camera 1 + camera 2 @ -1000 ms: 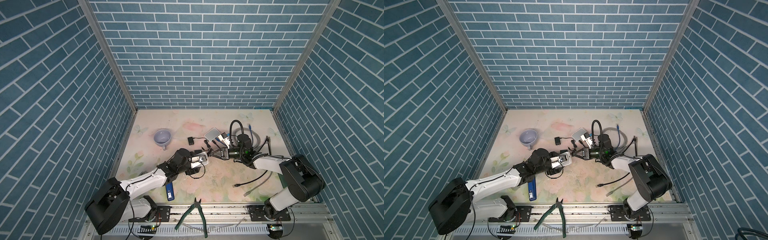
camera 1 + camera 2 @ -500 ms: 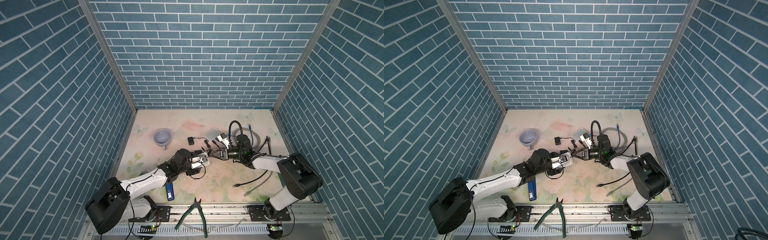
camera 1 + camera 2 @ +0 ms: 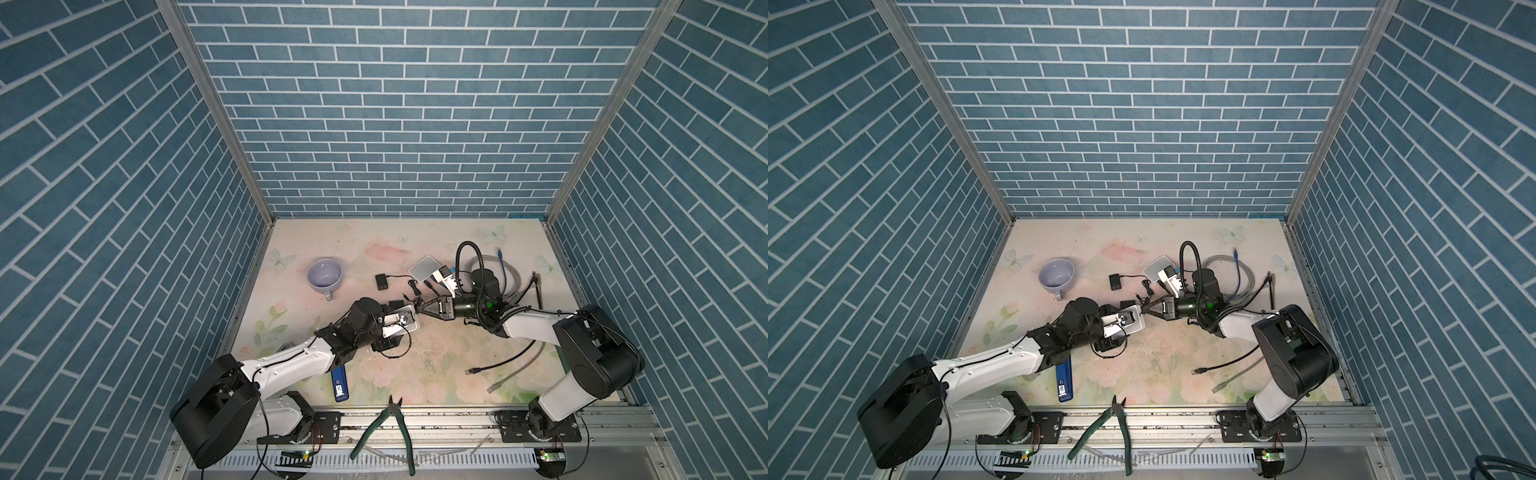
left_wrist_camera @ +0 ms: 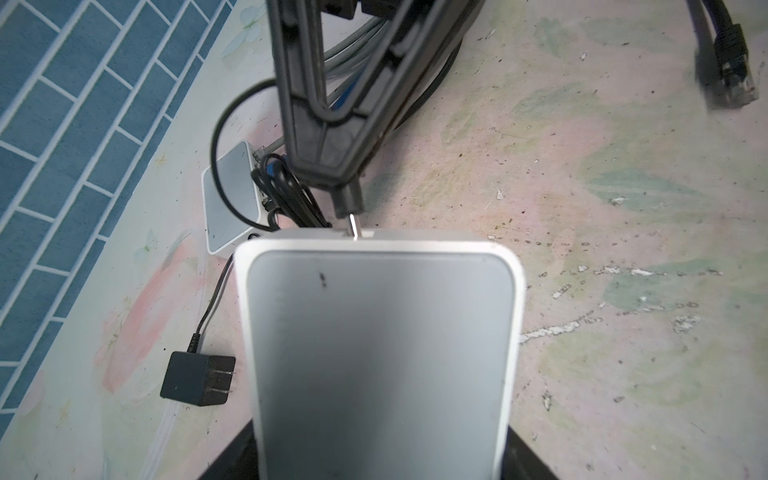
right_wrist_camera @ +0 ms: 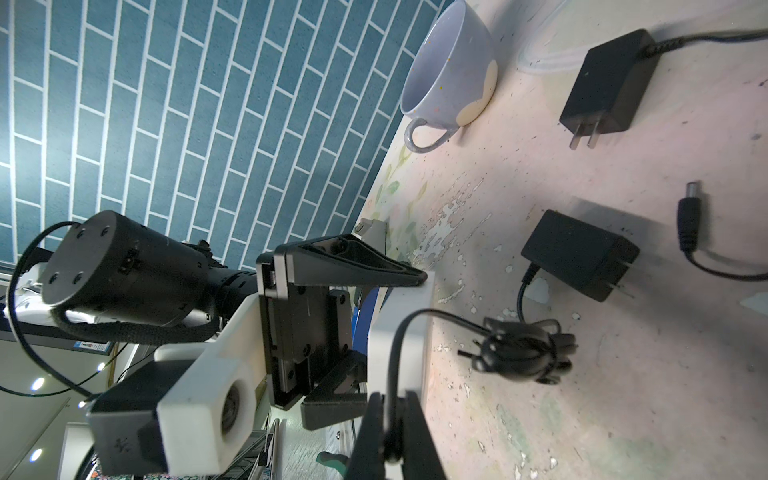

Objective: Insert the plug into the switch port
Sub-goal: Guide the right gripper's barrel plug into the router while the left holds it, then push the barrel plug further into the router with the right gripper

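Observation:
My left gripper [image 3: 409,323] [image 3: 1133,323] is shut on the white switch [image 4: 382,353] and holds it off the mat, one finger on each side. In the right wrist view these fingers [image 5: 345,266] clamp the switch [image 5: 409,316]. My right gripper [image 3: 419,310] [image 3: 1143,310] is shut on the black plug [image 4: 347,199], seen edge-on in the right wrist view as the plug [image 5: 390,436] between my pads. The plug's metal tip [image 4: 354,226] meets the switch's far edge at a port. How deep it sits is hidden.
A second white switch [image 3: 424,268], two black adapters [image 3: 381,282] [image 5: 579,266] and a cord bundle [image 5: 523,349] lie behind the grippers. A cup [image 3: 325,274] stands back left. Network cables [image 3: 494,365], a blue stick [image 3: 339,384] and pliers [image 3: 388,432] lie in front.

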Robot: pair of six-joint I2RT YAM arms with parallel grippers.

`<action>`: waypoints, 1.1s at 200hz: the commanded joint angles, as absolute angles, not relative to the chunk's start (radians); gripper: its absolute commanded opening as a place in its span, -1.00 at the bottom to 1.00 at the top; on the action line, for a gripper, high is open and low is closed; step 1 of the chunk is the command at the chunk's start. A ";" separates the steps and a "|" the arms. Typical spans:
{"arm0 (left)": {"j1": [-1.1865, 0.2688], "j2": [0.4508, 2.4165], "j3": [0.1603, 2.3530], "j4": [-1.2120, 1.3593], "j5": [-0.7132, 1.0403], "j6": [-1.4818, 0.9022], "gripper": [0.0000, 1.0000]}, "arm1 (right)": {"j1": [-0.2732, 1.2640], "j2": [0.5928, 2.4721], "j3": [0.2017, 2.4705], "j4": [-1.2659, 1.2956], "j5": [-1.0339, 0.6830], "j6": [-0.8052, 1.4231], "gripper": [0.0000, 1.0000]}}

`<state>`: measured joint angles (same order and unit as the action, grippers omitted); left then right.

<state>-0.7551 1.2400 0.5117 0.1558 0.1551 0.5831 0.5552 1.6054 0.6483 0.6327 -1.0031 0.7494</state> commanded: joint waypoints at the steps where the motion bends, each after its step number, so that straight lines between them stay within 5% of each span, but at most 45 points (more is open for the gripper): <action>1: -0.762 1.234 0.512 0.271 0.196 0.557 0.02 | 0.574 1.592 0.680 0.635 -0.991 0.769 -0.91; 220: -0.801 1.164 0.503 0.707 0.217 0.458 -0.04 | 0.769 1.644 0.831 0.290 -0.805 0.620 -0.92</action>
<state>-0.7532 1.2045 0.4419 0.2451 0.0772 0.4526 0.6735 1.5887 0.8089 0.3489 -0.7624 0.6289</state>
